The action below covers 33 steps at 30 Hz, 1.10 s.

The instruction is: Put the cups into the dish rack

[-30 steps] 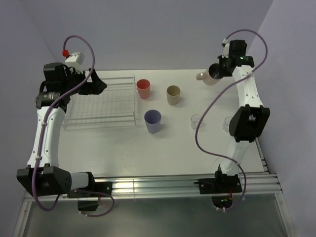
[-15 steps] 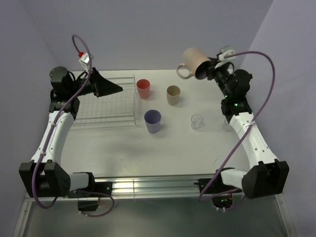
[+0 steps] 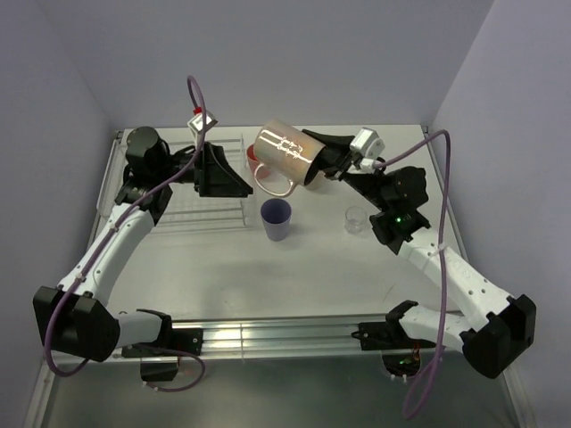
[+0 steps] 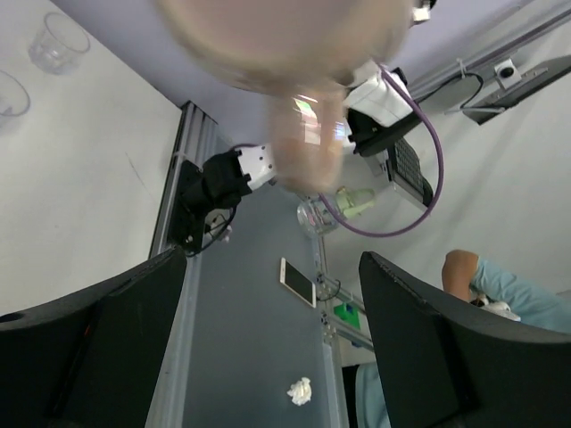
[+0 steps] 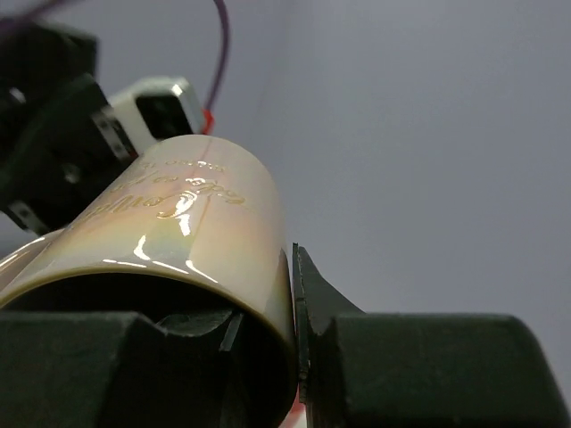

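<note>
My right gripper (image 3: 314, 163) is shut on the rim of the pale pink handled mug (image 3: 284, 153), holding it on its side high above the table, handle down. In the right wrist view one finger is inside the mug (image 5: 178, 232) and one outside. My left gripper (image 3: 227, 183) is open and empty over the right side of the clear dish rack (image 3: 169, 207), just left of the mug. The lavender cup (image 3: 276, 218) stands below the mug. A clear glass (image 3: 356, 219) stands to the right. A sliver of the coral-red cup (image 3: 251, 153) shows; the tan cup is mostly hidden.
The left wrist view looks out past the table's near edge: the blurred mug (image 4: 285, 45) at the top, two clear glasses (image 4: 58, 43) on the table at upper left, a phone (image 4: 298, 282) and a person beyond. Purple cables loop above both arms.
My right arm has swung the mug from the back right to the centre, higher and closer to the camera. My left gripper has moved right, from the rack's left side to its right edge.
</note>
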Each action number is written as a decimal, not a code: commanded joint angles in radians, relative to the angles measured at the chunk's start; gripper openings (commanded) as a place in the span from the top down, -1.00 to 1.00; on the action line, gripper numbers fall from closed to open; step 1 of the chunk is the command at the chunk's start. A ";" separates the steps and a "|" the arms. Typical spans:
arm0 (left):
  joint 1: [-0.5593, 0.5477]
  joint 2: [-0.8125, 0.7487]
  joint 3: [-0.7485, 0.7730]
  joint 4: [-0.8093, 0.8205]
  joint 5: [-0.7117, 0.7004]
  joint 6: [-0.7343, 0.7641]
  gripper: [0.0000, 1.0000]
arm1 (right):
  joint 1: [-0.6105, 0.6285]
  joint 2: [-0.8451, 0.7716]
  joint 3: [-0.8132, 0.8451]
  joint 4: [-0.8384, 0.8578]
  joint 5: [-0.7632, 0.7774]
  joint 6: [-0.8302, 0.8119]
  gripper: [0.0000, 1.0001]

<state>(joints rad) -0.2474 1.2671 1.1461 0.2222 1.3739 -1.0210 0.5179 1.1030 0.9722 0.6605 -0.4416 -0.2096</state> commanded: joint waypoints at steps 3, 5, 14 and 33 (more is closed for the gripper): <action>-0.033 -0.047 -0.097 0.257 -0.018 -0.149 -0.58 | 0.073 -0.087 0.016 0.186 0.004 -0.028 1.00; -0.033 -0.064 -0.172 0.553 -0.044 -0.355 -0.52 | 0.086 -0.094 0.011 0.182 0.012 -0.040 1.00; -0.047 -0.078 -0.279 1.077 -0.114 -0.688 -0.48 | 0.106 -0.101 -0.001 0.146 0.001 -0.085 1.00; -0.073 -0.120 -0.189 0.519 -0.128 -0.275 -0.38 | 0.180 -0.092 -0.004 0.117 -0.026 -0.114 1.00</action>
<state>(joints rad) -0.3161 1.1778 0.9150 0.7364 1.2690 -1.3296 0.6807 1.0386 0.9398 0.6548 -0.4877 -0.3157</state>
